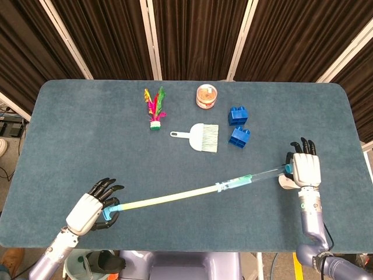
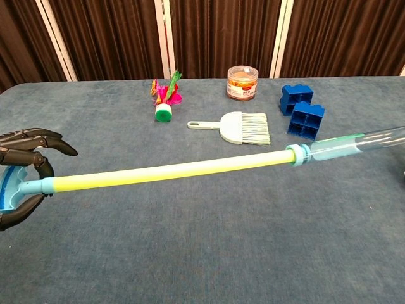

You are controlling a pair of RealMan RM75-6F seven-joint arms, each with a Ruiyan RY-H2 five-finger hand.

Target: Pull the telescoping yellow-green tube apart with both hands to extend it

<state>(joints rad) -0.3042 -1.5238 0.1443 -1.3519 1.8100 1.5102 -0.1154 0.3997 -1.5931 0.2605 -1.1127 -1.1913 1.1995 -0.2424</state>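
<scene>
Our left hand (image 1: 87, 211) at seven o'clock grips the blue end of the yellow-green tube (image 1: 169, 199); our right hand (image 1: 304, 170) at four o'clock holds its clear sleeve (image 1: 265, 174). Nearly fully extended — further pulling could separate the sections.

The left hand (image 2: 19, 183) holds the yellow-green tube (image 2: 164, 173) above the table (image 2: 190, 253).
</scene>
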